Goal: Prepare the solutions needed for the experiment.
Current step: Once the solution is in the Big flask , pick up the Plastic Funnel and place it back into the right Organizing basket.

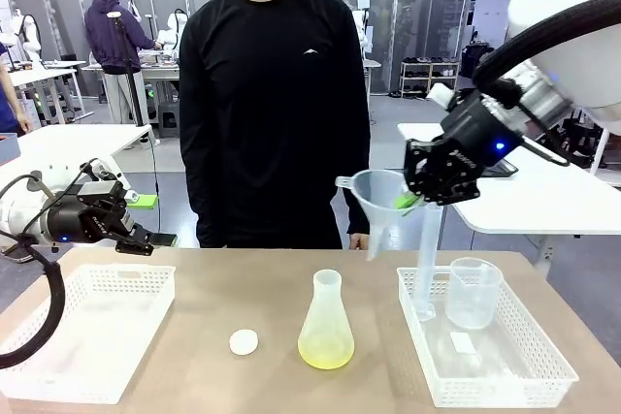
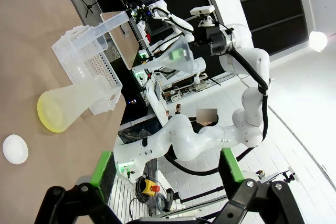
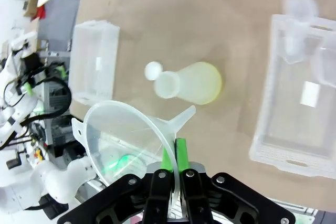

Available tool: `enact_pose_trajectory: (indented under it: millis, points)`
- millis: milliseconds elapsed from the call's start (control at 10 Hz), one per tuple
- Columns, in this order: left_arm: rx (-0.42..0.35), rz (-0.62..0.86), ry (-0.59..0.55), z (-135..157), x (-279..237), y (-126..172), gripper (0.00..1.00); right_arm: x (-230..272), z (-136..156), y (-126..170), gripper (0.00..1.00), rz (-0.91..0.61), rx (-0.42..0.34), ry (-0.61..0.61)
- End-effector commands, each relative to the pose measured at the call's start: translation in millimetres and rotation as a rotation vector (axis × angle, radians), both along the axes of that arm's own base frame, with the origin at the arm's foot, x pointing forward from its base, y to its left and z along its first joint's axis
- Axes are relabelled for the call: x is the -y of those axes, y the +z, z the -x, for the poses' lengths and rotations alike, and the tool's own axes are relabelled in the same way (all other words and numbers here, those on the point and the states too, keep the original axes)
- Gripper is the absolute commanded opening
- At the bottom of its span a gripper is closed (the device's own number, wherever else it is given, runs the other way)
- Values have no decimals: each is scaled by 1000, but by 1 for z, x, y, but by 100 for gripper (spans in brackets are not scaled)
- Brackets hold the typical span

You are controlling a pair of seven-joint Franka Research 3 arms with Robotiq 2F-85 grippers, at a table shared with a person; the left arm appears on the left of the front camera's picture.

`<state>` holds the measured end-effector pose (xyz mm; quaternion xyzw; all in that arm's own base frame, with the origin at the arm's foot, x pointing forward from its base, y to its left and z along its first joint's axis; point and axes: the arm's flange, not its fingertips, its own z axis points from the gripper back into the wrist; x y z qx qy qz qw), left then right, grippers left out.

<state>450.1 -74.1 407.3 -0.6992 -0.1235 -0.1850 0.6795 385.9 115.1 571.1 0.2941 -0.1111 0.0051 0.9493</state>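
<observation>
Funnel lifted, flask waiting

Our right pincer [image 1: 418, 201] is clenched on the rim of the funnel [image 1: 374, 191], up in the air. Below it and to its left, the flask [image 1: 326, 312] stands on the worktop [image 1: 243, 288] with a shallow yellow-green solution [image 1: 325, 352] in it. Our left pincer [image 1: 144, 222] hangs released, well apart. We judge seating the funnel and pouring are left to do.

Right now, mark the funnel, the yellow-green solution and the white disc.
funnel [image 1: 376, 193]: front view, on its cone wall.
yellow-green solution [image 1: 325, 354]: front view, on the shallow layer at the flask's bottom.
white disc [image 1: 244, 341]: front view, on its top face.
</observation>
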Motion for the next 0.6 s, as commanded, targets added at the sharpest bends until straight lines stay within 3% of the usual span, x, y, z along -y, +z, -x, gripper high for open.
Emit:
enact_pose_trajectory:
  millis: [0, 100, 300, 500]
  points:
    - [3, -4, 5, 3, 1, 1, 100, 39, -16, -3, 0, 84, -41, -101]
    - [3, -4, 5, 3, 1, 1, 100, 64, -21, -12, 0, 142, -97, -200]
    - [3, -4, 5, 3, 1, 1, 100, 96, -27, -34, 0, 78, -250, -199]
    - [3, -4, 5, 3, 1, 1, 100, 108, -27, -61, 0, 55, -338, -224]
